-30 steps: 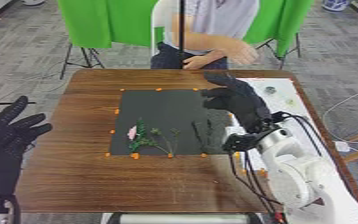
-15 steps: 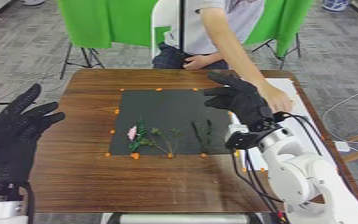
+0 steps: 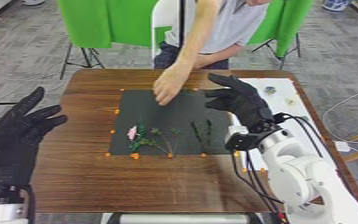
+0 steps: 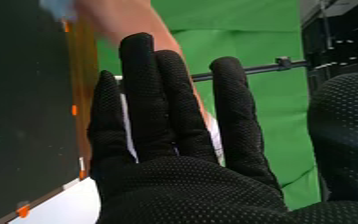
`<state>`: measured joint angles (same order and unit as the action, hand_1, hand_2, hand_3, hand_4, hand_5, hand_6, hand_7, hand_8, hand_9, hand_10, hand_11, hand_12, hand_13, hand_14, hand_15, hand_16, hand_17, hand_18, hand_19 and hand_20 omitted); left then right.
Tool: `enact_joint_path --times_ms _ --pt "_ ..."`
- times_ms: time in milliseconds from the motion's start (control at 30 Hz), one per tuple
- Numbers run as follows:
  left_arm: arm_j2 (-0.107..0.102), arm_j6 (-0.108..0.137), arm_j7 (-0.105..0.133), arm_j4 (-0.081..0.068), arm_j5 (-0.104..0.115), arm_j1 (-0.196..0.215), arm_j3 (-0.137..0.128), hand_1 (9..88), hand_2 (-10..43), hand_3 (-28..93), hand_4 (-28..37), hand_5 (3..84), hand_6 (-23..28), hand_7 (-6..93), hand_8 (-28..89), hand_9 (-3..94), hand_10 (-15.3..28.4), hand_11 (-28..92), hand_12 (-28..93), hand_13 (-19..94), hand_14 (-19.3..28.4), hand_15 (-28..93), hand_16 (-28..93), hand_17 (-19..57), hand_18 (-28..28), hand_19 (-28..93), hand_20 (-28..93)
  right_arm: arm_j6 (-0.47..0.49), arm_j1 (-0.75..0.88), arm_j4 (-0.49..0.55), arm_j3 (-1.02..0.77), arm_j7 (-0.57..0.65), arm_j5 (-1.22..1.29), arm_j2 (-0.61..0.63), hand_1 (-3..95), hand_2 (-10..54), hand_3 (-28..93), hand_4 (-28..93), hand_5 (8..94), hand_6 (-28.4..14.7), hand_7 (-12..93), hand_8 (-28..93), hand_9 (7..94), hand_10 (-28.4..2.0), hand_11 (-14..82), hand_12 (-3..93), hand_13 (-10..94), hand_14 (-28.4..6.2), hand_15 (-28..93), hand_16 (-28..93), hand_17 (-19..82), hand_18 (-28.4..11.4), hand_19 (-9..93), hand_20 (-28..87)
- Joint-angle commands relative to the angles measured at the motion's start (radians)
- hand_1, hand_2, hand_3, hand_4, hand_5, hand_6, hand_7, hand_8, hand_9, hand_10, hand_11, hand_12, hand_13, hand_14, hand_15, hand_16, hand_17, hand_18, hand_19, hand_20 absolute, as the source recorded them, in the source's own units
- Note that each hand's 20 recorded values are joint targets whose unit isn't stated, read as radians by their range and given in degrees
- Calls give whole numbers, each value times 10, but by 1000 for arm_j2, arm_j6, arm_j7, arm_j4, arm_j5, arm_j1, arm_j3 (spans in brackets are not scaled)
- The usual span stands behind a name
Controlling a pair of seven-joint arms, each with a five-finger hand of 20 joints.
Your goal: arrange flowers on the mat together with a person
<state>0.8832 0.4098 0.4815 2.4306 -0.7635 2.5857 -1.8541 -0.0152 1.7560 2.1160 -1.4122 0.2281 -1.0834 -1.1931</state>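
While a person's hand (image 3: 170,86) is over the mat (image 3: 144,111), the right hand (image 3: 238,101) hovers by its right side, fingers extended. The left hand (image 3: 14,145) hangs open at the left

Head view looked fwd & down from high behind the R hand (image 3: 239,102), fairly far off, w/ most of the table (image 3: 69,190). R wrist view looked v. close along that same hand, twd green cloth (image 4: 238,25) past it. Shared: R hand, pt of mat (image 3: 140,111), person's arm (image 3: 197,45), cloth.
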Motion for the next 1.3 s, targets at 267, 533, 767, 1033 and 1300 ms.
enact_joint_path --times_ms 267,533,767,1033,1300 --pt "27 -13 -41 4 -22 -8 12 143 64 762 -283 335 52 157 -111 368 195 257 115 267 284 572 -99 -84 242 504 168 -34 22 13 -2 12 -15 1 207 71 684 -269 497 0 120 -111 517 -198 187 152 433 -192 571 87 69 -225 562 162" --pt "30 -19 -45 15 -31 -1 5 146 64 760 -283 335 54 159 -111 368 196 259 114 266 284 573 -100 -84 242 506 166 -37 28 20 -9 15 -29 4 208 71 686 -269 496 -1 121 -111 519 -199 188 151 436 -193 575 87 72 -223 564 164" --pt "22 -14 -47 15 -27 0 7 146 63 761 -283 335 54 158 -111 368 197 260 114 266 284 574 -100 -84 242 507 166 -52 28 25 -16 12 -45 17 209 71 688 -268 495 -2 122 -111 522 -199 193 152 441 -192 579 85 77 -224 575 167" --pt "20 -10 -55 16 -25 2 4 148 62 762 -283 334 54 159 -111 367 197 259 113 266 284 575 -101 -84 242 507 165 -190 15 38 4 48 -223 85 214 69 694 -264 498 -7 124 -110 535 -200 202 152 461 -192 593 86 95 -227 597 174" --pt "21 -3 -67 20 -30 -1 9 151 62 764 -283 336 55 158 -112 366 196 261 113 265 284 575 -102 -84 242 508 163 -328 16 46 -32 133 -447 172 223 65 700 -256 500 -12 128 -110 517 -202 201 150 468 -189 605 84 111 -228 621 174"
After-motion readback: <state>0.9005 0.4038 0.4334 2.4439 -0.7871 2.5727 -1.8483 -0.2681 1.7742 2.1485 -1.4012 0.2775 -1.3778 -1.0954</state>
